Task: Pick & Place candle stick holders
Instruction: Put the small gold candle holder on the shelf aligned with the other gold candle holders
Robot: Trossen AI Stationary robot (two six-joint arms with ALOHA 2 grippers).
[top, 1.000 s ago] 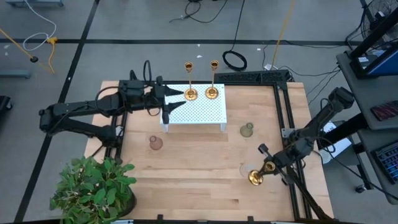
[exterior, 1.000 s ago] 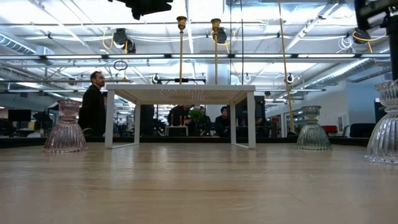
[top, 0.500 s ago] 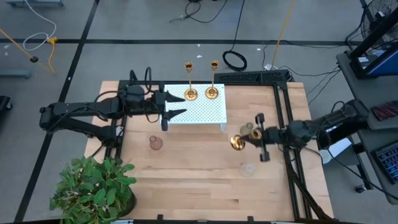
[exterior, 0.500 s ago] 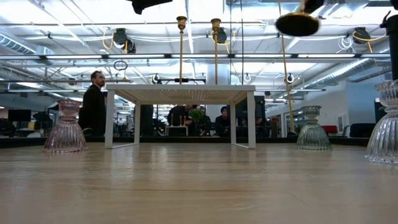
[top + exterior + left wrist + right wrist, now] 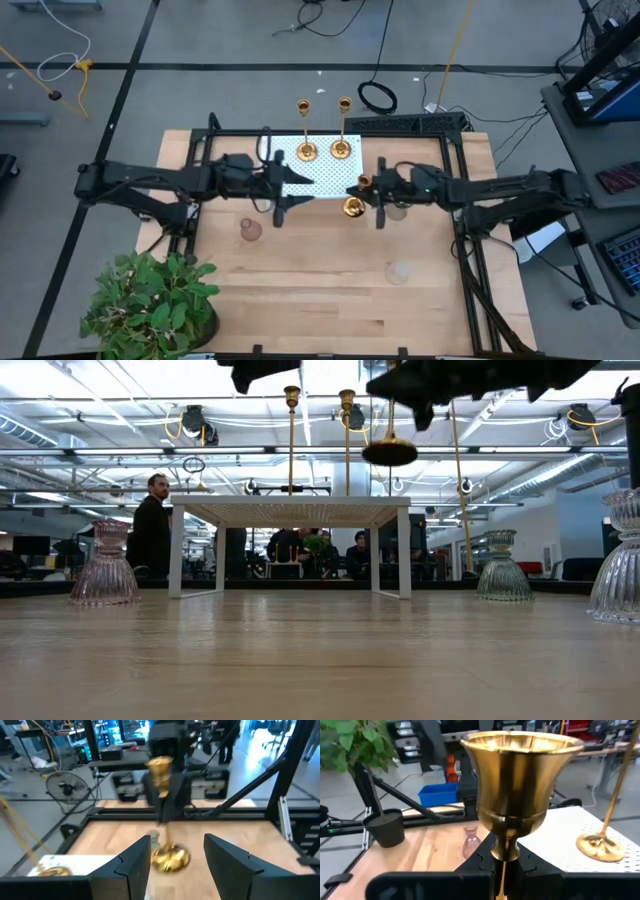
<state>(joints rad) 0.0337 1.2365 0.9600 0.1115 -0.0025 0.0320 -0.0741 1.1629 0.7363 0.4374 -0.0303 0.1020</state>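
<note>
High view: two shiny gold holders [image 5: 307, 151] with round bases and thin stems stand on the white perforated stand [image 5: 330, 178].
Third holder [image 5: 353, 206]: gold, flared cup (seen close from the right wrist), hanging just off the stand's corner above the wooden counter [image 5: 320, 290].
Right gripper [image 5: 372, 192]: arm reaching across, jaws clamped on its stem.
Left gripper [image 5: 283, 190]: jaws part open, over the stand's edge.
Glass holders: pink [image 5: 249, 230], greenish [image 5: 500, 568], clear [image 5: 398, 272], ribbed, on the counter.

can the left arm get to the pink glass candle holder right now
Probably yes. The left gripper is open, holds nothing, and hangs at the white stand's near corner. The pink holder stands alone on bare wood close by, with nothing between them.
</note>
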